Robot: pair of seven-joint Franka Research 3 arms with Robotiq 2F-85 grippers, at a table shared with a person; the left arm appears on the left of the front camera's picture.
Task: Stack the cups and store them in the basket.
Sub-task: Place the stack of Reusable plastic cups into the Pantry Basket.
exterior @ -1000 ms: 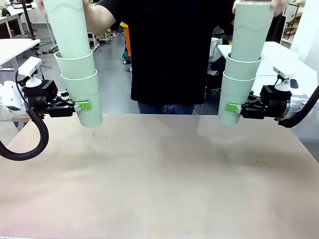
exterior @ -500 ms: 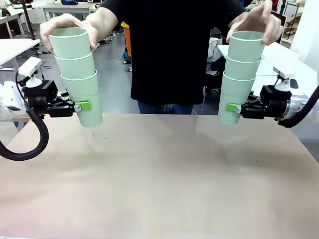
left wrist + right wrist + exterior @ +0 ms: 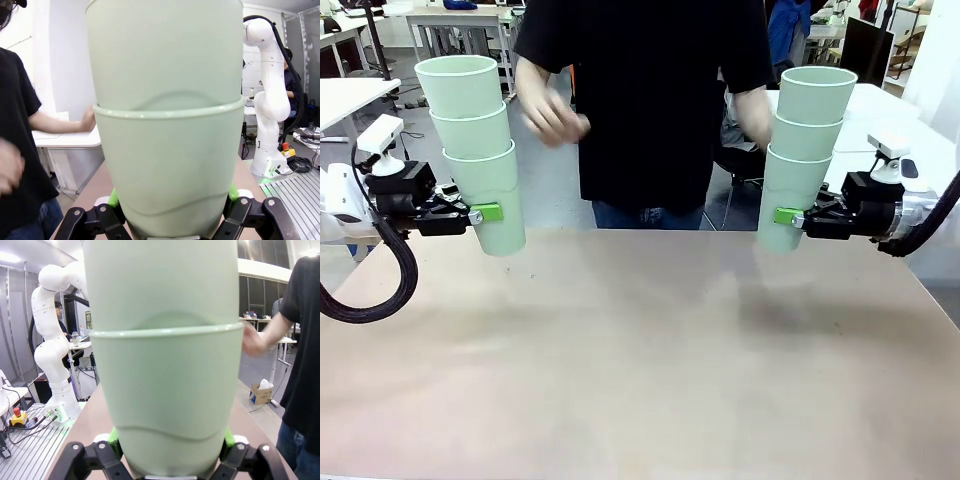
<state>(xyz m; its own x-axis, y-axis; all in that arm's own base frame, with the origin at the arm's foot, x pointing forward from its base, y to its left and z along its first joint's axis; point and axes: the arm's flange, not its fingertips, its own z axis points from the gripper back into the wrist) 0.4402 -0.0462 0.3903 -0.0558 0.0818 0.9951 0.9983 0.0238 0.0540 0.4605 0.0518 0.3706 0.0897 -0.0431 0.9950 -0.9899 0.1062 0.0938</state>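
Currently held, two lots. Item one: left end effector (image 3: 492, 213), closed on the bottom tumbler of the left cup stack (image 3: 475, 130), three nested mint-green cups rising upright from between its green pads (image 3: 114, 198), clear above the surface (image 3: 640, 350). Item two: right end effector (image 3: 782, 217), gripping likewise the bottom tumbler of the right cup stack (image 3: 805, 140), also three high and upright. Cup walls marked with a wavy line, matte. Person's hands (image 3: 552, 115), blurred, beyond both end effectors, touching neither stack.

The cups (image 3: 488, 195) look like smooth, matt plastic; the table (image 3: 640, 380) is a dull, matt board.
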